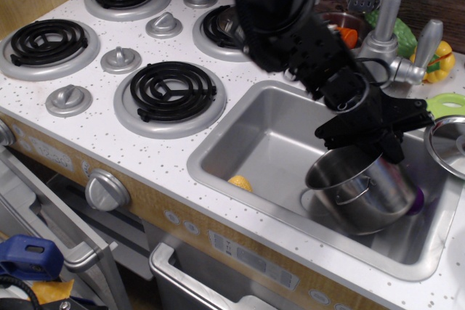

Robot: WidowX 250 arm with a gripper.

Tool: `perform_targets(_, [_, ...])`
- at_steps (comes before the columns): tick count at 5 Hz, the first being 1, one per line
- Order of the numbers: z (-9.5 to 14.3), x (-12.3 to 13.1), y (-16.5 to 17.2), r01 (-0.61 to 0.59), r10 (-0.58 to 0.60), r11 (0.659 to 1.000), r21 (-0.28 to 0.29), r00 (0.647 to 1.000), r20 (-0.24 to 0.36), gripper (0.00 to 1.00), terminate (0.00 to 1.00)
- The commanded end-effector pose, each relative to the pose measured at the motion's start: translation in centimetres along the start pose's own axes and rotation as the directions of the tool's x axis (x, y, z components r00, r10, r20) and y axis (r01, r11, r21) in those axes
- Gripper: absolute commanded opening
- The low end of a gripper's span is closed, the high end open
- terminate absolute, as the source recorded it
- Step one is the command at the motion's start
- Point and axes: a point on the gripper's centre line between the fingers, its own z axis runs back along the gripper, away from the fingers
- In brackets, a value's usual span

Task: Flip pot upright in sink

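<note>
Nearest in the sink [251, 147], a yellow object [240, 182] lies against the front wall; to its right the pot [361, 190] sits in the right half of the basin, tilted, mouth open up and toward the left, wire handle facing front. The black gripper [370, 138] comes down onto the pot's far rim, fingers pinching that rim. Behind stand the faucet [385, 41] and, at right, the lid [445, 143] on the counter.

White speckled counter [145, 152] — four coil burners [169, 92], grey sink [272, 143], faucet [385, 41], steel lid [447, 143].
</note>
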Motion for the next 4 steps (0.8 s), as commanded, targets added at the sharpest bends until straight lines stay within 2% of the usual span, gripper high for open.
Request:
perform_targets(1, [0.9, 1.1, -0.4, 0.113, -0.125, 0.967, 0.227, 0.991, 0.04, 0.0, 0.0])
perform_targets(2, [0.9, 1.0, 0.4, 0.18, -0.201, 0.914, 0.363, 0.979, 0.019, 0.0, 0.0])
perform_targets(3, [1.2, 1.0, 1.0, 0.204, -0.229, 0.914, 0.351, 0.973, 0.033, 0.0, 0.0])
perform_targets(4, [1.0, 0.9, 1.3, 0.226, -0.264, 0.9, 0.374, 0.963, 0.054, 1.0, 1.0])
